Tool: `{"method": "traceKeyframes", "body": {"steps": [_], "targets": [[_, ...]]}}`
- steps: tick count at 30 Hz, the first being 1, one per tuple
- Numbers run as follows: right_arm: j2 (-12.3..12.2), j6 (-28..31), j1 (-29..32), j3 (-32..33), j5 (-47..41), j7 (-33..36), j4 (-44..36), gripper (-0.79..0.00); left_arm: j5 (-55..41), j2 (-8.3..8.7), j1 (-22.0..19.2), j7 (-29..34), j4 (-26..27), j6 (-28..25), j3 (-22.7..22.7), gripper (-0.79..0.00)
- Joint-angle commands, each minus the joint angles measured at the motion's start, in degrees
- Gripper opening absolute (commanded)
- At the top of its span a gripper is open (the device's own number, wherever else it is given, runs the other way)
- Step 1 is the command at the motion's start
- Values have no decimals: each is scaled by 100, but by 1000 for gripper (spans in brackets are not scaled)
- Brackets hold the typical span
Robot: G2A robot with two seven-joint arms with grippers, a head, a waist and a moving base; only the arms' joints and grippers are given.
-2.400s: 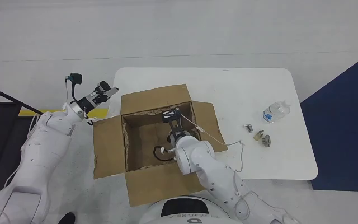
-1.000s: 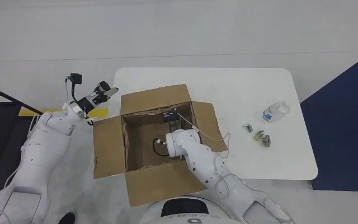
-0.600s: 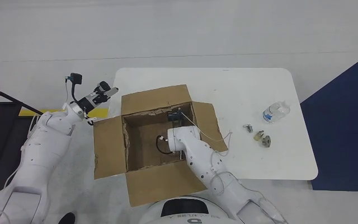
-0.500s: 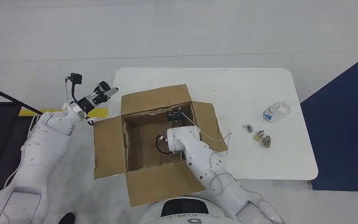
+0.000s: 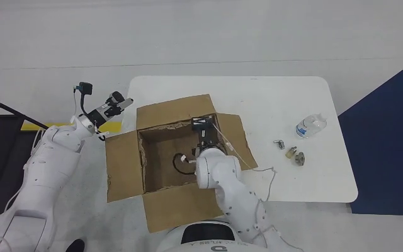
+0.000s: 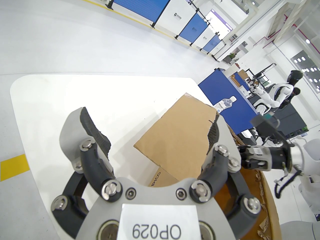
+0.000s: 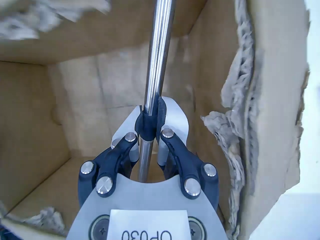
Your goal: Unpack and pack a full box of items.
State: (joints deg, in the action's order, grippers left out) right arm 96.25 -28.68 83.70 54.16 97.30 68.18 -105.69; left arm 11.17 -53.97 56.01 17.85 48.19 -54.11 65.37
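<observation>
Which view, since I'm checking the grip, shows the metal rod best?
The right wrist view: the metal rod is clamped in the right gripper inside the box. From the top the arm covers it; the left wrist view sees the box from outside, rod indistinct.

My left arm stretches out to my left, elbow bent, and my left claw (image 6: pixel 153 126) hangs with its jaws spread wide. My right arm folds in close ahead of me, wrist tipped downward, and my right claw (image 7: pixel 149 122) has its jaws pinched tight around a metal rod (image 7: pixel 162 38)
</observation>
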Motion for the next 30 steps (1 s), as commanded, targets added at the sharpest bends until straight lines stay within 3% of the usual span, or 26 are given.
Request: {"method": "traceKeyframes", "body": {"steps": [1, 8, 14, 18, 27, 30], "targets": [[-100, 219, 211, -4, -242, -494, -414, -785, 0, 0, 0, 0, -1, 0, 0, 0], [-471, 998, 1229, 311, -856, -1991, -1842, -785, 0, 0, 0, 0, -1, 0, 0, 0], [-696, 1472, 2119, 811, -1218, -2455, -2895, -785, 0, 0, 0, 0, -1, 0, 0, 0], [-759, 2016, 2313, 1211, -1910, -2644, -2895, -785, 0, 0, 0, 0, -1, 0, 0, 0], [-770, 2030, 2309, 1243, -1857, -2719, -2791, -785, 0, 0, 0, 0, -1, 0, 0, 0], [-831, 2442, 2494, 1591, -2212, -2760, -2895, -785, 0, 0, 0, 0, -1, 0, 0, 0]]}}
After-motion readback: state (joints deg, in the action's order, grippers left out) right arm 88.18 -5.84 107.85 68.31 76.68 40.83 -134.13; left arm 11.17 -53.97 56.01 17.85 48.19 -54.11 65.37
